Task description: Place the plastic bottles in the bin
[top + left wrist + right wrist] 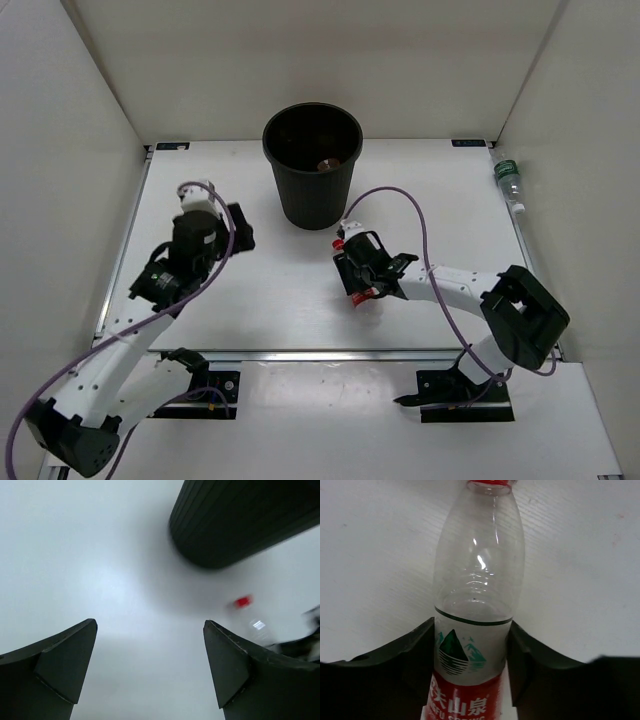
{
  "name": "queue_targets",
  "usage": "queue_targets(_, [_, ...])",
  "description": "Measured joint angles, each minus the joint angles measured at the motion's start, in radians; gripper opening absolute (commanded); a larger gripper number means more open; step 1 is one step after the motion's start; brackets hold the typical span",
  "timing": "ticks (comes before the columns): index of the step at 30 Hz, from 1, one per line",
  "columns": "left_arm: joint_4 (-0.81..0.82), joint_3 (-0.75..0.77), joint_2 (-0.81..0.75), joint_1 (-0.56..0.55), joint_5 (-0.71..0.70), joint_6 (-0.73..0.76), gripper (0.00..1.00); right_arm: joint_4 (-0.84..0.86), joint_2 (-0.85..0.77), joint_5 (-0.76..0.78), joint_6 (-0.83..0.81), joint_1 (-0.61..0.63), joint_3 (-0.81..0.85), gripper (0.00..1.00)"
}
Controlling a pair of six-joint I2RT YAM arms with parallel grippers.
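The right end effector (360,268) is clamped round the label of the red-capped bottle (475,580), just on the arms' side of the bin (312,200) and outside it. The left end effector (150,630) hangs spread wide, gripping nothing, over the worktop (270,300) left of the bin. 1 green-labelled bottle (508,180) lies at the worktop's far right edge.

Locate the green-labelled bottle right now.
In the top view, the green-labelled bottle lies at the table's far right edge beside the side wall, well right of the bin.
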Motion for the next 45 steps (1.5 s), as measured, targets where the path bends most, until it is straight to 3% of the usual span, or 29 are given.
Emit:
queue_targets(3, [-0.07,-0.177,-0.013,0.045,0.056,-0.064,0.98,-0.034,-0.004,0.021,-0.007,0.038,0.045,0.39])
queue_targets(7, [-0.153,-0.341,-0.126,0.1,0.125,-0.144,0.99,-0.109,-0.079,0.015,-0.051,0.103,0.144,0.42])
queue_targets(12, [-0.169,-0.383,-0.211,0.107,0.18,-0.205,0.99,-0.13,-0.226,-0.055,-0.146,0.159,0.338,0.43])
queue_targets(15, [-0.159,-0.395,-0.191,0.106,0.202,-0.225,0.99,-0.069,-0.232,-0.098,-0.238,0.122,0.513,0.43])
queue_targets(19, [-0.158,-0.41,-0.185,0.11,0.224,-0.237,0.98,0.045,-0.098,-0.097,-0.374,0.01,0.78,0.45])
queue_targets(22, [-0.153,-0.41,-0.184,0.116,0.238,-0.241,0.99,0.091,0.087,-0.096,-0.451,-0.089,0.996,0.43])
queue_targets(23, [-0.152,-0.41,-0.18,0.116,0.24,-0.242,0.99,0.1,0.156,-0.103,-0.464,-0.116,1.066,0.46])
queue_targets(25, [-0.149,-0.41,-0.168,0.117,0.242,-0.242,0.99,0.118,0.283,-0.105,-0.474,-0.175,1.155,0.66])
queue_targets(29, [-0.144,-0.404,-0.135,0.131,0.243,-0.232,0.99,0.045,0.428,-0.133,-0.456,-0.26,1.158,0.99])
queue_targets(33, [-0.133,-0.366,-0.066,0.158,0.251,-0.204,0.99,-0.03,0.456,-0.165,-0.451,-0.298,1.158,0.99])
queue_targets(39, [-0.083,-0.306,0.051,0.16,0.258,-0.167,0.99,-0.026,0.341,-0.17,-0.454,-0.322,1.147,0.99])
queue_targets(45, [-0.068,-0.297,0.069,0.183,0.262,-0.141,0.99,-0.043,0.184,-0.129,-0.456,-0.51,1.085,0.99])
